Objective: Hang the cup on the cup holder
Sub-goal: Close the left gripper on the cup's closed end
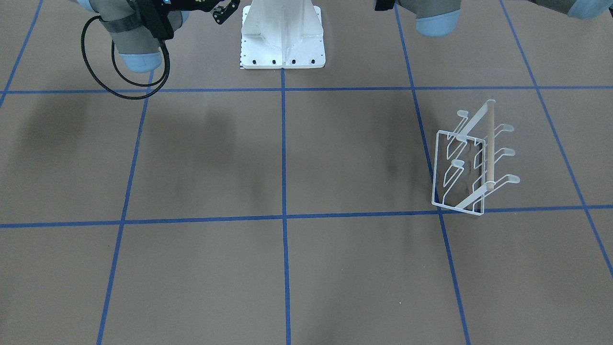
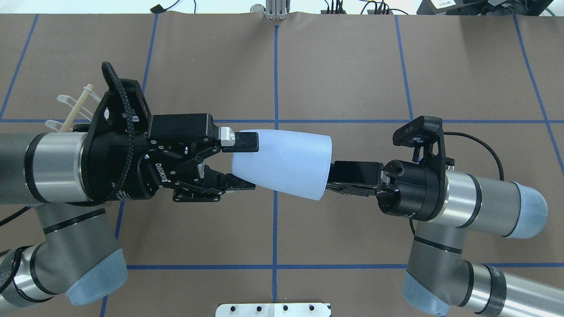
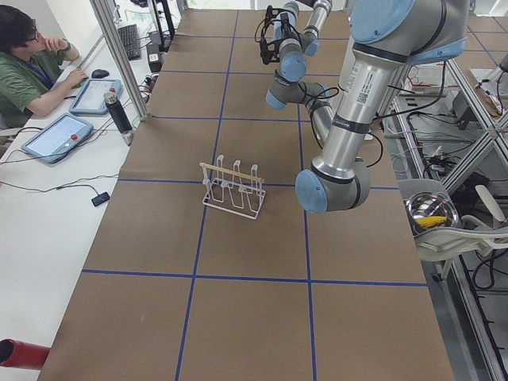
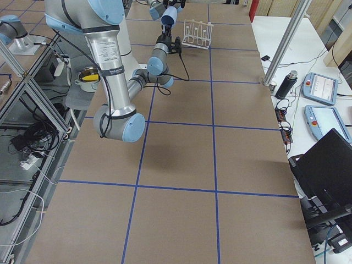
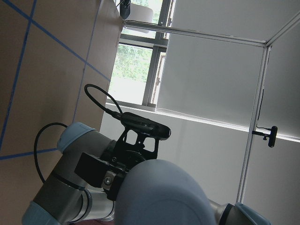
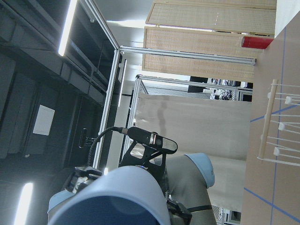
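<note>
The cup [image 2: 282, 163] is a plain pale blue tumbler, smooth and tapered, with no handle. It lies on its side in the air above the brown worktop [image 2: 352, 66], in the middle of the overhead view. Its narrow closed end points to the left of that frame and its wide rim to the right.

My right claw [image 2: 331, 178] comes in from the right and meets the rim. Its fingers are drawn close together on the cup's wall at the lower part of the rim, clamped there. My right wrist camera looks over the rim into the darker inside, at the bottom of its frame.

My left claw [image 2: 255, 164] comes in from the left with its fingers spread wide, one on each side of the narrow end. The upper finger [image 2: 241, 141] overlaps the cup's side and the lower one reaches its edge. I cannot tell whether they press on it.

The cup holder [image 1: 489, 148], a white wire rack with a wooden rod, stands on the worktop right of centre in the front view, well apart from the cup.
</note>
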Robot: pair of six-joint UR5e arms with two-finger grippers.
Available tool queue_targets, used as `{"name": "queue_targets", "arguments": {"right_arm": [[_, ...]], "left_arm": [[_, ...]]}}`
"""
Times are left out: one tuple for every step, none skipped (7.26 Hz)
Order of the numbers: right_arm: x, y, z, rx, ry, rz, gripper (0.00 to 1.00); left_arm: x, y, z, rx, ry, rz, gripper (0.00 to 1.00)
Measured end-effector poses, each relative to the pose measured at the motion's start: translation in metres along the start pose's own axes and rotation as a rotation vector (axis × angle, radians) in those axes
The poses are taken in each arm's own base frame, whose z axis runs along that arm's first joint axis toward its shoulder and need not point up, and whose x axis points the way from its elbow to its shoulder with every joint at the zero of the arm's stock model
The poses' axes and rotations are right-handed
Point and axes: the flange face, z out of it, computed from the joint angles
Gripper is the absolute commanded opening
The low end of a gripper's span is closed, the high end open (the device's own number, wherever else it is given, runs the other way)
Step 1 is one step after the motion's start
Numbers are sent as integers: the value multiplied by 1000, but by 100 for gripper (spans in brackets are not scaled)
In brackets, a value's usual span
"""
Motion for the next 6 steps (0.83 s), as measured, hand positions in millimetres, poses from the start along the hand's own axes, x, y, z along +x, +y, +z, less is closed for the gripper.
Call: {"name": "queue_targets", "arguments": {"right_arm": [[0,0,0,0,1,1,3],[0,1,0,-1,0,2,90],[0,2,0,-2,-2,6,100],[0,2,0,-3,-2,8,100],[0,2,0,-3,-1,9,100],[0,3,0,-3,-1,11,100]], "left_arm": [[0,0,0,0,0,-1,36],[-1,0,0,1,-1,-1,0],[-1,0,-1,0,-1,-2,0],[-1,0,-1,-1,-2,-1,0],[-2,0,-2,-2,-5,-1,0],[-3,0,-3,-2,-8,-1,0]]}}
